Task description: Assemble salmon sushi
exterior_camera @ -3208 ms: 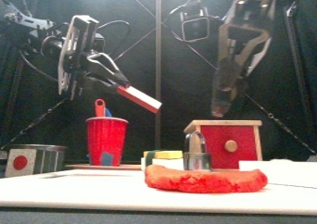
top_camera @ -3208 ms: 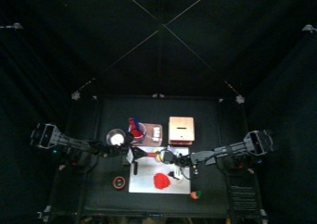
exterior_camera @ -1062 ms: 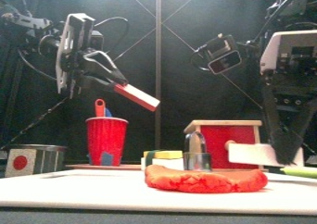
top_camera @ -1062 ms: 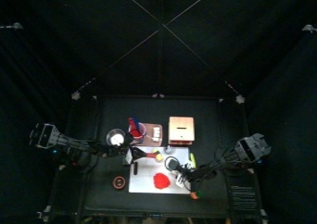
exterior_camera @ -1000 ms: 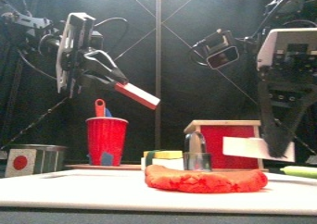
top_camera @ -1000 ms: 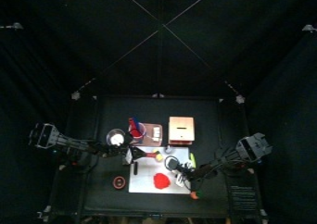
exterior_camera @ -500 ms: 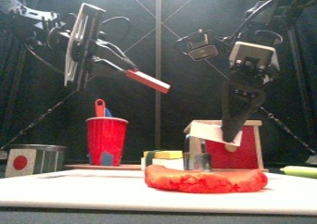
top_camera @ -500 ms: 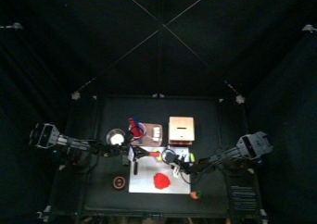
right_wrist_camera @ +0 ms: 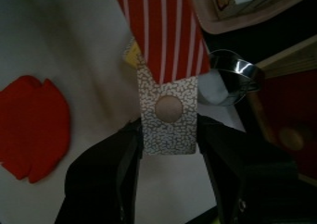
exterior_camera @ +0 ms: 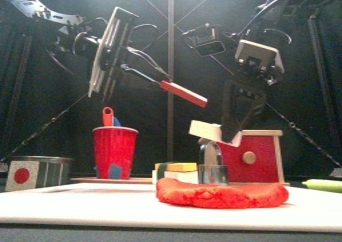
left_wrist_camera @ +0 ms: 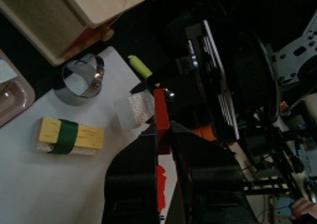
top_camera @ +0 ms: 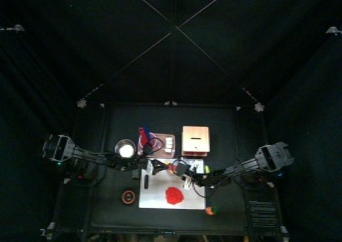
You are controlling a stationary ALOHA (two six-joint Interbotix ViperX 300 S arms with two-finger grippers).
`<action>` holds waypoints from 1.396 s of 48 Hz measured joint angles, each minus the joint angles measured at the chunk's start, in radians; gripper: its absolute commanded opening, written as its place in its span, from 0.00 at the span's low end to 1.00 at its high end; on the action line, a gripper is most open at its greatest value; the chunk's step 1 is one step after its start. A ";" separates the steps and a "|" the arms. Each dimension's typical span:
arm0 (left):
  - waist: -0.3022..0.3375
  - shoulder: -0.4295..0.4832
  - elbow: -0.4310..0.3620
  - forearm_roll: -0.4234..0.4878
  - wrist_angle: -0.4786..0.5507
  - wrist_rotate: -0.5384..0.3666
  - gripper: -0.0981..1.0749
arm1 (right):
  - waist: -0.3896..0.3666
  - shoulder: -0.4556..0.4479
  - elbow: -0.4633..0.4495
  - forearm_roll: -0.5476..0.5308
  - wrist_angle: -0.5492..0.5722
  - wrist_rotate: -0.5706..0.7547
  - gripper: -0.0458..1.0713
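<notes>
On table, whole scene: black table [top_camera: 107, 121] inside black curtains, one arm in from each side, both grippers meeting above the middle.
Left arm: comes in from 9 o'clock, raised above the red cup.
Right arm: comes in from 3 o'clock, wrist angled down toward the centre.
Wooden box [top_camera: 197, 138]: at 12 to 1 o'clock of table centre, upright, red front panel with a pale dot.
White mat [exterior_camera: 80, 206]: at 6 o'clock of centre, carries a flat red lump.
Red cup [exterior_camera: 114, 151]: at 10 o'clock of centre, upright, something red and blue standing in it.
Red lump [exterior_camera: 221, 193]: flat on the mat at 6 o'clock, nothing touching it.
Left gripper [exterior_camera: 131, 72]: clamped on the red-and-white salmon slice, held in the air, far end tilted down toward the right gripper.
Right gripper [right_wrist_camera: 169, 135]: jaws closed on a white speckled rice block [right_wrist_camera: 168, 98], held in the air above the mat, in front of the box and behind the red lump, not touching it.
Round tin [exterior_camera: 27, 172]: at 7 to 8 o'clock, behind a speckled block with a red dot.
Metal ring [left_wrist_camera: 81, 82]: beside the box, at table centre.
Yellow block with green band [left_wrist_camera: 62, 135]: near the ring, lying flat.
</notes>
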State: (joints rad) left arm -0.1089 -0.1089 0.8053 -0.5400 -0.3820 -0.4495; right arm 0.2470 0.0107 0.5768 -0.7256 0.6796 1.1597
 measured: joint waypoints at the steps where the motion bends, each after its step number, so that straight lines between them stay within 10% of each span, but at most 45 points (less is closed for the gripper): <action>1: 0.000 0.003 -0.002 0.000 0.000 -0.003 0.41 | -0.003 0.000 -0.002 -0.003 0.000 0.000 0.68; 67: 0.011 0.104 -0.071 0.037 0.000 -0.046 0.40 | -0.014 0.015 -0.035 -0.104 -0.023 0.000 0.68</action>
State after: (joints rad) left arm -0.0982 -0.0046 0.7348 -0.5031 -0.3820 -0.4955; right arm 0.2332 0.0261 0.5415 -0.8299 0.6565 1.1597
